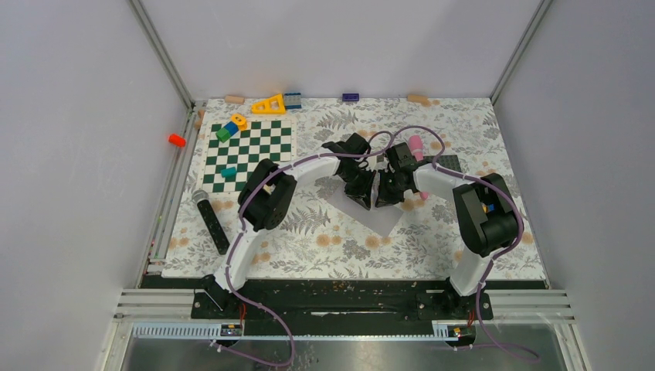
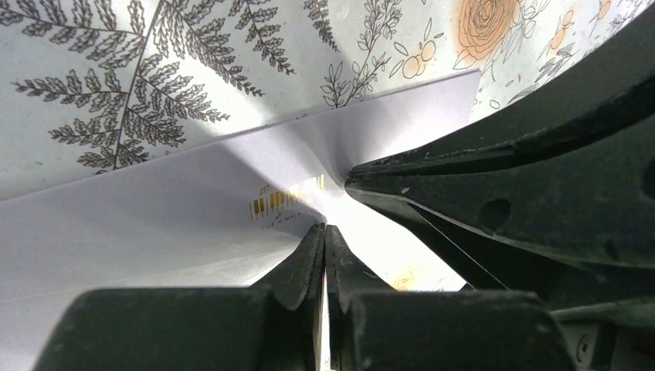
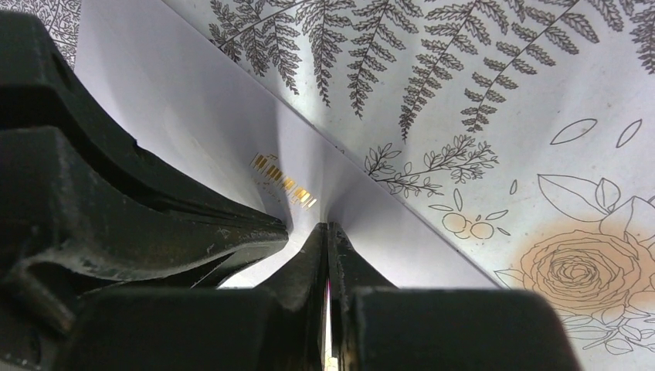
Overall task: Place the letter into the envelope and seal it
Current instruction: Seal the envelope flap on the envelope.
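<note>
Left pincer (image 2: 324, 229) | pinching envelope (image 2: 154, 209) | right pincer (image 3: 328, 227) | pinching same envelope, just beside left

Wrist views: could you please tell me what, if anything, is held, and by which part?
The envelope: left end effector and right end effector both pinch a raised crease beside its gold print.

Left arm (image 1: 309, 166) and right arm (image 1: 437, 180): white links, black joint housings, purple cable (image 1: 417, 128) along each. Left gripper (image 2: 324, 230) and right gripper (image 3: 328, 228) are matte black.
</note>
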